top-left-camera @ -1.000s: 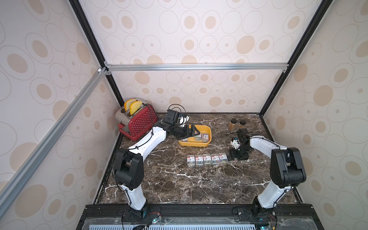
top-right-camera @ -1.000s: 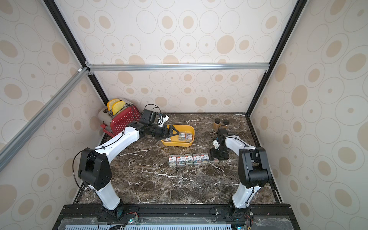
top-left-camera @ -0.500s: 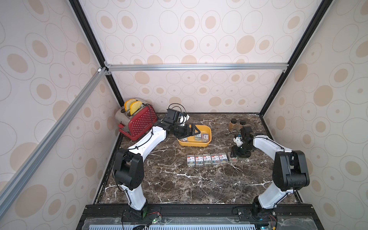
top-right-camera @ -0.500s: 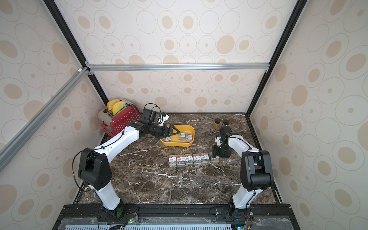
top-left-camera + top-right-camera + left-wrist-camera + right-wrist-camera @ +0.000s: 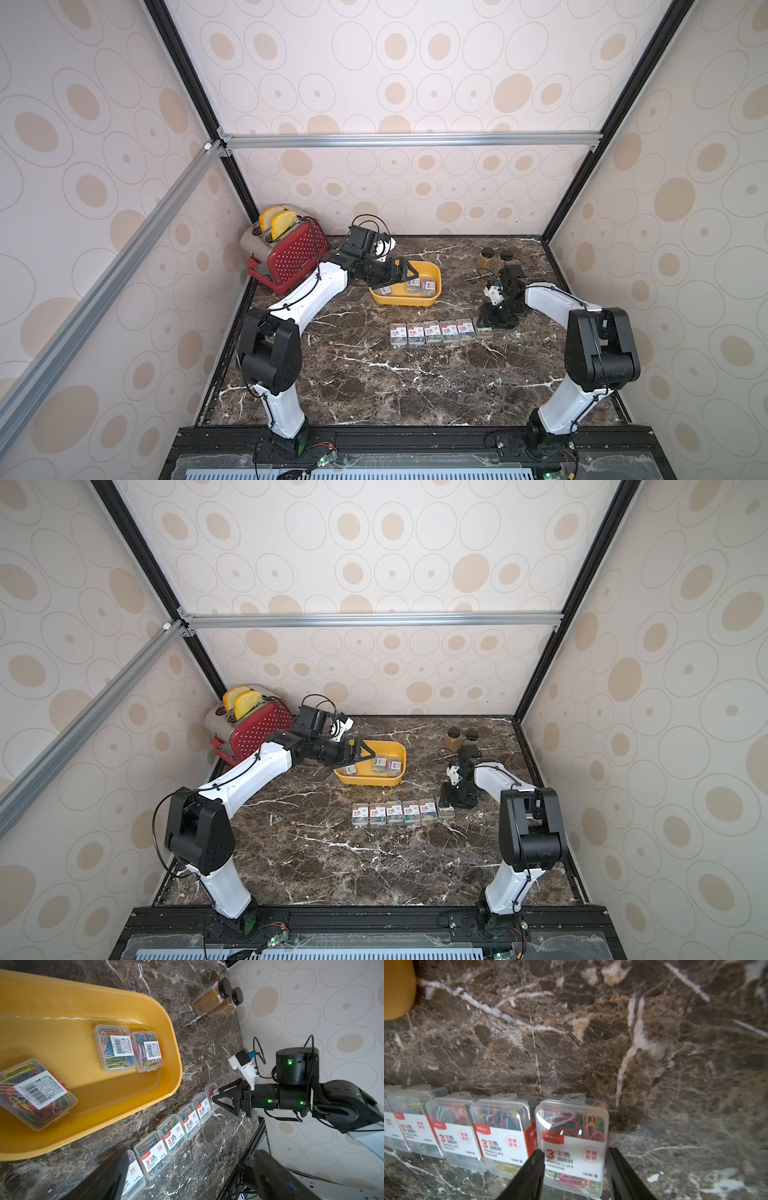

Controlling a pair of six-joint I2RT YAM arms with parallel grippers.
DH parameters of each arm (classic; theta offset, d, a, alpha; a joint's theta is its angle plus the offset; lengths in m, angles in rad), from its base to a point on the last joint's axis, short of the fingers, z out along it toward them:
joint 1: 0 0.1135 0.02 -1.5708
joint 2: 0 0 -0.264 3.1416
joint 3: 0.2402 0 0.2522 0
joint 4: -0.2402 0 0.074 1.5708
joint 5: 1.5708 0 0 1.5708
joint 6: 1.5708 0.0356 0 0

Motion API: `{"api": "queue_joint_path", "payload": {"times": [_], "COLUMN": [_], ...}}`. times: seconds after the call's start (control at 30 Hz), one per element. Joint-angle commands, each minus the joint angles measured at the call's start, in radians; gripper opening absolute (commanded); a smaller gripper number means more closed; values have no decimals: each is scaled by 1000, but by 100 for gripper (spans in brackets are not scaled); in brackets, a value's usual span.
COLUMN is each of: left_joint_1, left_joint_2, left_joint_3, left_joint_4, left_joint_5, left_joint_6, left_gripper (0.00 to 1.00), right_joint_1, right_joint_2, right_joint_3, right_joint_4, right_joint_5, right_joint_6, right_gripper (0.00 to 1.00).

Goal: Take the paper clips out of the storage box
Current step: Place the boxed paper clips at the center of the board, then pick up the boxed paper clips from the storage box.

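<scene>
The left gripper (image 5: 406,276) is positioned above the left end of the storage box (image 5: 415,301), its jaws spread wide with nothing between them. In the left wrist view its fingers (image 5: 104,1178) appear only as two dark, blurred shapes, far apart at the frame edge. The right gripper (image 5: 575,1152) is lowered to the table (image 5: 374,374) at the right end of a row of six boxes of paper clips (image 5: 432,331). Its jaws are partly apart and straddle the end box (image 5: 572,1136), one finger at each long side. In the right wrist view one finger overlaps the box edge and the other lies just beside the opposite edge. Whether the jaws press on the box or merely flank it cannot be determined. The six boxes lie side by side, labels up, in front of the storage box and apart from it. Three more boxes lie inside the storage box, barcode side up: two side by side toward its right end and one toward its left end, below the left gripper. In both top views the right gripper covers part of the end box. In the left wrist view a blurred finger covers part of the nearest box in the row. The right wrist view cuts off the far end of the row and shows only one corner of the storage box.
</scene>
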Motion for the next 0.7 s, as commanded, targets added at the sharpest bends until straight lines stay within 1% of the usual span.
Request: {"api": "queue_joint_path", "payload": {"times": [0.0, 0.17, 0.23, 0.37, 0.43, 0.57, 0.67], "left_joint_1": [-3, -3, -3, -4, -5, -17, -44], "left_joint_2": [12, 30, 45, 94, 137, 243, 345], "left_joint_3": [45, 60, 78, 130, 176, 285, 407], "left_joint_4": [-17, -36, -62, -135, -192, -245, -295], "left_joint_5": [-1, -13, -29, -94, -148, -243, -325], "left_joint_6": [34, 49, 66, 119, 152, 201, 228], "left_gripper": [96, 96, 96, 97, 98, 95, 91], "right_joint_1": [-4, -4, -4, -4, -3, 9, 31], "right_joint_2": [9, -7, -29, -104, -139, -197, -219], "right_joint_3": [-18, -11, 1, 58, 108, 173, 212], "right_joint_4": [6, 5, 1, -29, -65, -113, -150], "right_joint_5": [-37, -28, -17, 11, 14, 14, 26], "right_joint_6": [14, 10, 11, 6, -4, -15, -31], "right_gripper": [52, 52, 54, 70, 76, 77, 78]}}
